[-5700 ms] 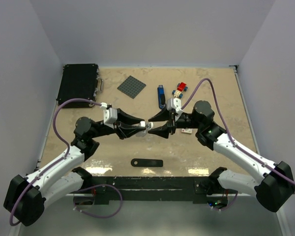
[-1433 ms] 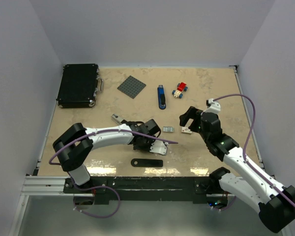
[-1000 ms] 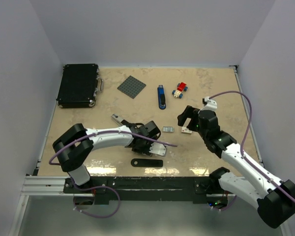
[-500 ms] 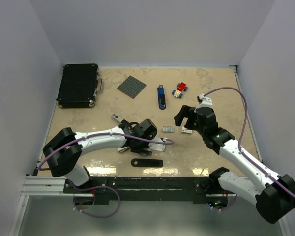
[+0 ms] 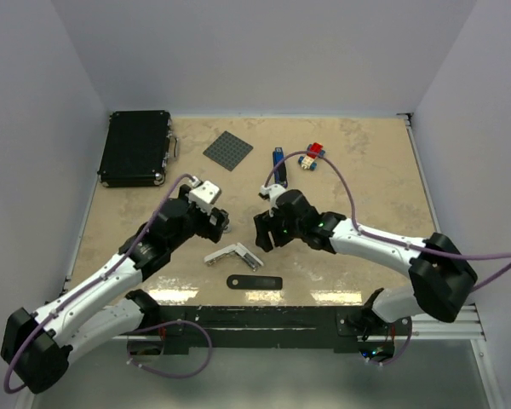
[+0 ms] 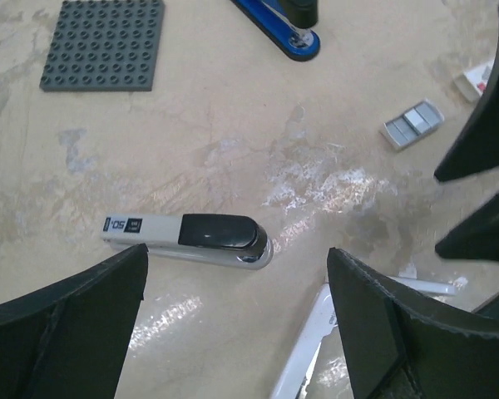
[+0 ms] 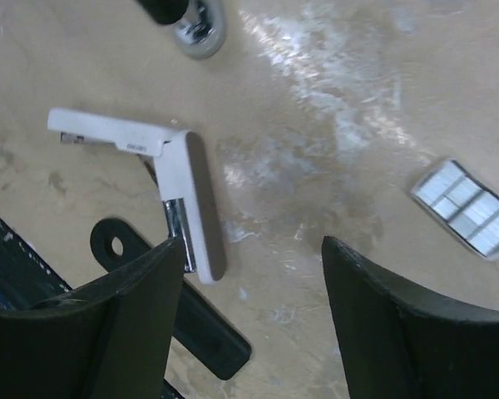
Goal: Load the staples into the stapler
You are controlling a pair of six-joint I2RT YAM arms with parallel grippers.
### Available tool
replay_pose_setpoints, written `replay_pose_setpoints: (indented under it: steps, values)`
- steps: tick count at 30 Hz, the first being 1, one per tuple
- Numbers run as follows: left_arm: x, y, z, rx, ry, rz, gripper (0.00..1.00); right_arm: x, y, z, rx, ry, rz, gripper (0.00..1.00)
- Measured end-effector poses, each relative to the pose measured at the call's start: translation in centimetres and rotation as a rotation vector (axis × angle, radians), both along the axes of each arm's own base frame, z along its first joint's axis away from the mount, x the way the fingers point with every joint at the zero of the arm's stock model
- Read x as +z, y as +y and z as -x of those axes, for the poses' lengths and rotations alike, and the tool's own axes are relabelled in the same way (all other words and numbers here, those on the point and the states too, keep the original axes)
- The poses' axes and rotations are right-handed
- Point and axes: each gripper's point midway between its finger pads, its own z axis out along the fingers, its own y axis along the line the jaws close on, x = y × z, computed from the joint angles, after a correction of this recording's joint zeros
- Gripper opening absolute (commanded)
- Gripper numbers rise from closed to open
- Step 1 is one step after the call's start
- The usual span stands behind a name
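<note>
Under right arm, top view: staples (image 7: 466,208) hidden there; wrist views show them as a grey tray flat on table (image 6: 233,125), well apart from open white stapler (image 7: 141,166).
White red-marked piece (image 6: 472,81): half cut off behind a dark finger (image 6: 486,125).
Left gripper (image 6: 237,266): fingers wide apart, empty.
Right gripper (image 7: 254,249): fingers parted, empty (nothing between them).
Room: bare surface all around the tray.

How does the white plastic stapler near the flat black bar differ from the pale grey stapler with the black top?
The white plastic stapler is swung open into an L shape; the pale grey stapler with the black top is shut and straight. The first is white all over; the second is two-toned. Both lie flat on the beige table.
</note>
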Motion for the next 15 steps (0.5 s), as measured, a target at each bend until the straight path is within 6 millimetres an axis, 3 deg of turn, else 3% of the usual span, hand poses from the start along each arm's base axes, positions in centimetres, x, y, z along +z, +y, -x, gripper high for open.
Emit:
replay_pose_setpoints:
  steps: [6, 15]
  values:
    - [-0.1, 2.9, 0.3, 0.184, 0.029, 0.192, 0.93, -2.4, 3.2, 2.6, 0.170, 0.040, 0.060, 0.45]
    - [-2.2, 4.0, 1.3, 0.306, 0.112, 0.323, 0.94, -4.5, 4.1, 3.9, 0.250, 0.108, 0.066, 0.36]
